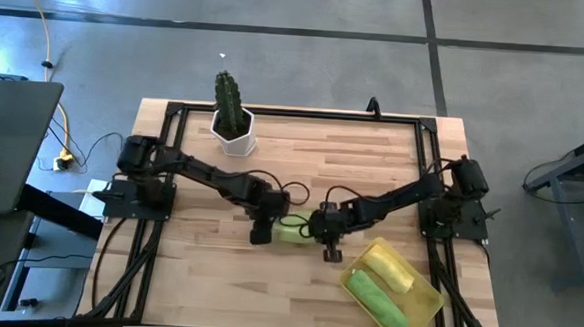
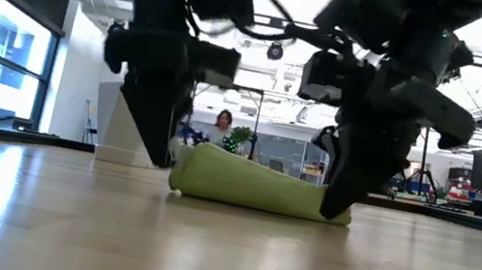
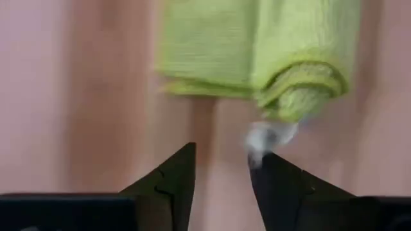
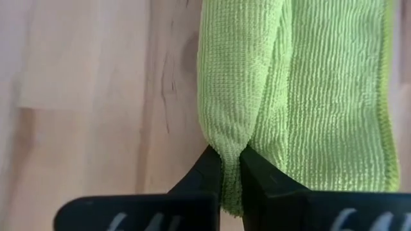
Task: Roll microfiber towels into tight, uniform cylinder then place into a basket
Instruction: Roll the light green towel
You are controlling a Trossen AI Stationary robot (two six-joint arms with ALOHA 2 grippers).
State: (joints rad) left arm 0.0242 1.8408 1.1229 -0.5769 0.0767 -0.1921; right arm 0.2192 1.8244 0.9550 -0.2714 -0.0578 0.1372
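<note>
Lime green towel (image 2: 257, 185), partly rolled, lies on the wooden table (image 1: 216, 270) at mid-table between both grippers. Right gripper (image 4: 230, 168) is pressed together, pinching a fold of this towel at one end; left gripper (image 3: 221, 170) stands spread just off the rolled end, holding nothing. Near the right front corner, the yellow basket (image 1: 427, 309) contains one rolled yellow towel (image 1: 391, 268) and one rolled green towel (image 1: 375, 297).

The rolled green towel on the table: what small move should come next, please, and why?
Probably open the right gripper, shut on the towel, and then keep rolling it. The left gripper is open and clear of it, and the towel is only partly rolled.
</note>
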